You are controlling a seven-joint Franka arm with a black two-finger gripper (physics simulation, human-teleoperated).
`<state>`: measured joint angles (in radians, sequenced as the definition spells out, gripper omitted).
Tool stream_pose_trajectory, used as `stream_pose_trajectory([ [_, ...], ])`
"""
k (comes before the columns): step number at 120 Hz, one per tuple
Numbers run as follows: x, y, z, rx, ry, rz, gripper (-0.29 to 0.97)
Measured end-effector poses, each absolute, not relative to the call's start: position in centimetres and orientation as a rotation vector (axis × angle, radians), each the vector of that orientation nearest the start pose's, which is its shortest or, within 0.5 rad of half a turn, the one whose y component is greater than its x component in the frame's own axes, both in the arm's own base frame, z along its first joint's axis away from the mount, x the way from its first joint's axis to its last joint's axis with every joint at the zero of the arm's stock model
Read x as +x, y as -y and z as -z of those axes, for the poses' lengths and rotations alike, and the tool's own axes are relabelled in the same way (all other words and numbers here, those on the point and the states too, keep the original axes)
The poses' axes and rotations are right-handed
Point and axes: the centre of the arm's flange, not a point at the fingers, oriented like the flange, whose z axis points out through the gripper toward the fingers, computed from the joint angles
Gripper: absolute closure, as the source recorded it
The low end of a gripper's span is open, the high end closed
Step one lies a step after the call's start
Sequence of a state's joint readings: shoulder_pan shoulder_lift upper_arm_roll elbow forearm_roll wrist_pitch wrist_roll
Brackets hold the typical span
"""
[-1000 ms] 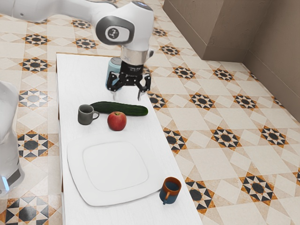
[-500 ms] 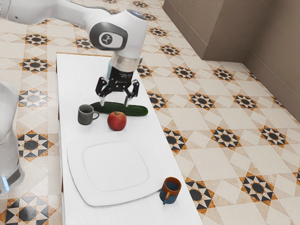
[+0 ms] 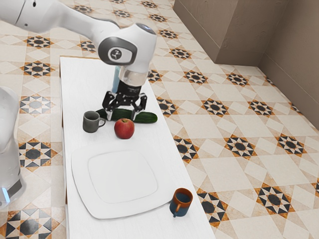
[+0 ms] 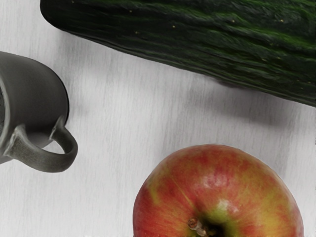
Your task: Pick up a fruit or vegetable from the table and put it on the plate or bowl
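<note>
Lying flat on the white table (image 3: 84,84), the cucumber (image 3: 147,118) (image 4: 197,39) sits directly under the gripper (image 3: 122,117). Its long axis runs across the exterior view: one blunt end points toward the grey mug (image 3: 91,121) (image 4: 29,113), and the other pokes out past the gripper toward the table's edge on the exterior view's right. The black fingers stand apart, one on each side of the cucumber's middle (whether they touch its skin cannot be told). Just in front of the gripper, on the plate's side, the red apple (image 3: 124,128) (image 4: 217,192) stands stem up, near the cucumber but apart from it. The grey mug is beside the gripper, its handle turned toward the apple. Farther out on the apple's side lies the white square plate (image 3: 82,174), and well beyond that an orange-rimmed blue mug (image 3: 181,201) stands near the table's corner. Compared with a second ago, the hand has come down and shifted toward the grey mug, from hanging high above the cucumber to a lower position over it. The cucumber, apple, both mugs and plate have not moved.
</note>
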<state>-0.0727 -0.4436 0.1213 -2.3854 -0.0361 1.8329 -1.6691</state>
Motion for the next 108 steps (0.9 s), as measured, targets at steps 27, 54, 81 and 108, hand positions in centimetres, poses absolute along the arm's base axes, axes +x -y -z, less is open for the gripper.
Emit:
stream_pose_trajectory([
  [27,40.6,-1.7,-46.1,2.062,-2.372,0.198,0.0],
  [54,41.5,-1.7,-44.8,2.049,-2.363,0.169,0.0],
  [81,41.6,-1.9,-43.5,2.03,-2.373,0.192,0.0],
  [108,41.5,-2.2,-42.7,2.009,-2.386,0.221,0.04],
])
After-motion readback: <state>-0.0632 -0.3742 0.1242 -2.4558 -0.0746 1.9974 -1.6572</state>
